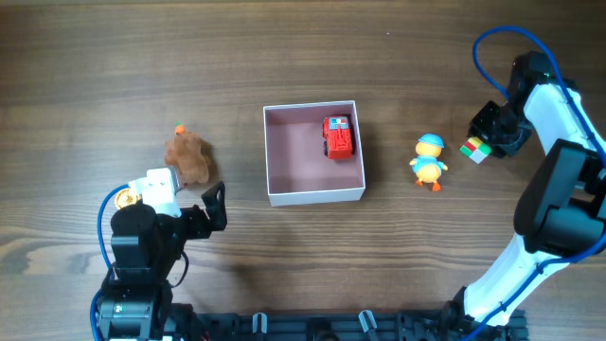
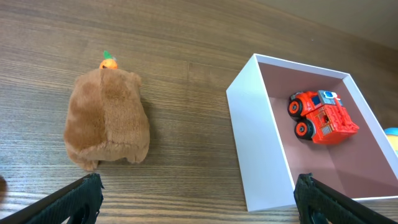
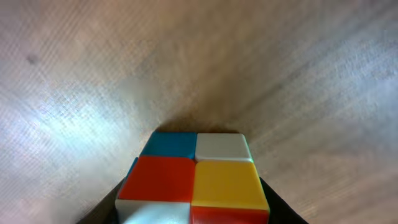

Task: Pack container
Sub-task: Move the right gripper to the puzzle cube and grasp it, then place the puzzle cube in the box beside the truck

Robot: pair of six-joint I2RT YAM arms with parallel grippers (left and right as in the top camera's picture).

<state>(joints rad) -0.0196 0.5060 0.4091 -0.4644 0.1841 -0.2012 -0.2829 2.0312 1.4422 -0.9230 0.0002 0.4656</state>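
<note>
The container [image 1: 312, 195] is a square white box with a dusty pink inside at the table's middle; it also shows in the left wrist view [image 2: 261, 143]. A red toy truck [image 1: 338, 136] lies in its far right corner, also seen in the left wrist view [image 2: 321, 116]. A brown plush toy [image 1: 187, 156] lies left of the box, also in the left wrist view [image 2: 109, 118]. A yellow duck [image 1: 429, 161] stands right of the box. My left gripper [image 2: 199, 199] is open and empty, near the plush. My right gripper [image 1: 485, 142] is shut on a colourful cube [image 3: 196, 177].
The right arm [image 1: 559, 189] reaches up along the right edge with its blue cable [image 1: 492, 47]. The left arm's base [image 1: 133, 265] sits at the lower left. Bare wood lies between the toys.
</note>
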